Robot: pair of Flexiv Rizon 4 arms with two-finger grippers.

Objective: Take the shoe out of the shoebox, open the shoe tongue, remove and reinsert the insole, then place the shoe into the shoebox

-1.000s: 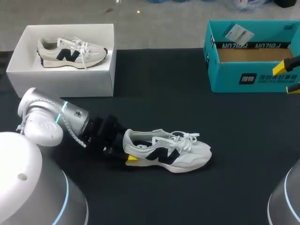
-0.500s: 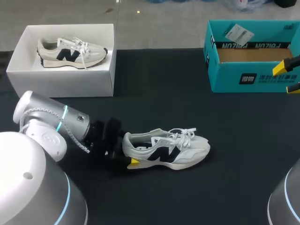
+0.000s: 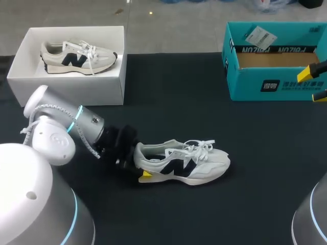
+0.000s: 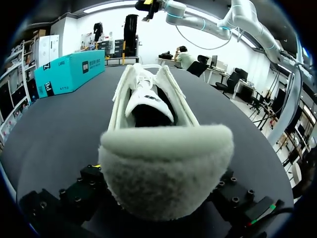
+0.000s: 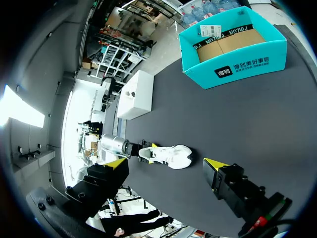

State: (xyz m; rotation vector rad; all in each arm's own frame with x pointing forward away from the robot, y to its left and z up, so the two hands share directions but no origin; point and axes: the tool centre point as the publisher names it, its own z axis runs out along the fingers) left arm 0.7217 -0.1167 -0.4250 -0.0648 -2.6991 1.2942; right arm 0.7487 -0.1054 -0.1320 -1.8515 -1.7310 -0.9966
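The left fingers [image 3: 145,174] are clamping the heel of the white-and-navy suede sneaker [image 3: 186,164], seemingly steadying it upright on the black surface [image 3: 204,117] for tongue-opening; the right fingers [image 3: 305,73] are hanging spread and empty by the teal cardboard shoebox [image 3: 265,86].

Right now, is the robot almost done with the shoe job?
Not yet. Done: the shoe is out, lying on the black table. In hand: the left claw grips its heel. Left: opening the tongue, taking the insole out and back in, then putting the shoe into the teal shoebox, which holds no shoe.
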